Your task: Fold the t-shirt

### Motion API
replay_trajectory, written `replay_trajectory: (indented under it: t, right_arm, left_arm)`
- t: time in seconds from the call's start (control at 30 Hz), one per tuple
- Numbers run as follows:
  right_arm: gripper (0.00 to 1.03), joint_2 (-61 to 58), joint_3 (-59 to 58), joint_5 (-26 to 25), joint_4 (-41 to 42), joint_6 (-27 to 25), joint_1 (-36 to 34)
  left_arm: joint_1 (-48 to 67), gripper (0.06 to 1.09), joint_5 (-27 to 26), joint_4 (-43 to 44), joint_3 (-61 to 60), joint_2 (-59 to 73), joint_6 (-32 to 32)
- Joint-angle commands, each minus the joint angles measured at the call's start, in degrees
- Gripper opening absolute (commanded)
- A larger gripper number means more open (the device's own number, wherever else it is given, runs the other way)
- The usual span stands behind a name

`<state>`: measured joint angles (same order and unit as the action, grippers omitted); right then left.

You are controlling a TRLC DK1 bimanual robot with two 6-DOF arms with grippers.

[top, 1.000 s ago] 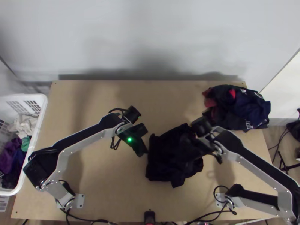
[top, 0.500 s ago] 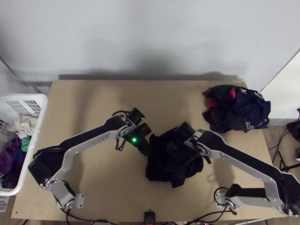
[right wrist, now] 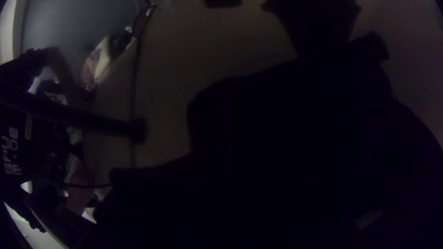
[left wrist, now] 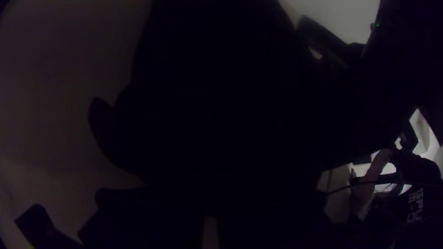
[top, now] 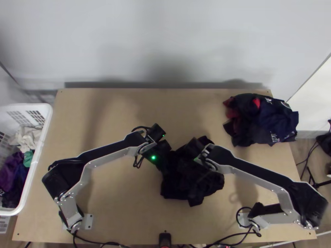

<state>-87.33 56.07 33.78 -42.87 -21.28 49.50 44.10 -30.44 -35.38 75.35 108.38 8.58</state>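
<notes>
The black t-shirt [top: 190, 186] lies bunched on the table, right of the middle. My left gripper [top: 162, 162] is at the shirt's left edge, dark against the cloth. Over the shirt's upper part is my right gripper [top: 191, 152], close to the left one. In the left wrist view, the shirt [left wrist: 212, 92] is a large black shape beyond my left gripper [left wrist: 210, 216]. The right wrist view has the shirt [right wrist: 286, 120] as a dark mass, merging with my right gripper [right wrist: 217, 203]. Contact with the cloth cannot be made out.
A pile of dark and red clothes [top: 265, 120] lies at the table's back right. A white basket [top: 46, 124] with clothes stands beyond the left edge. Cables [top: 231, 236] run along the near edge. A person's arm [left wrist: 369, 184] shows in the left wrist view.
My right gripper has moved left across the shirt, toward the left one. The left gripper has shifted a little right and nearer the table's front. The shirt's outline looks much the same.
</notes>
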Motion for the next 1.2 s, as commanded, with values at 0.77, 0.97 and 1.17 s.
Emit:
replay_trajectory:
  t: [0.77,0.97,1.17]
  right_arm:
    - [0.03,16.3,-7.6,-15.0,-13.0,-16.3,-38.7]
    - [0.03,13.8,-7.8,-15.0,-10.8,-10.5,-28.8]
    - [0.03,12.4,-7.8,-15.0,-9.2,-8.8,-27.3]
  left_arm:
    - [0.8,0.2,3.6,2.1,1.0,0.3,1.4]
    - [-0.6,0.22,-3.6,5.5,10.2,-0.1,-5.6]
    - [0.6,0.2,-11.4,17.3,14.9,5.5,-16.9]
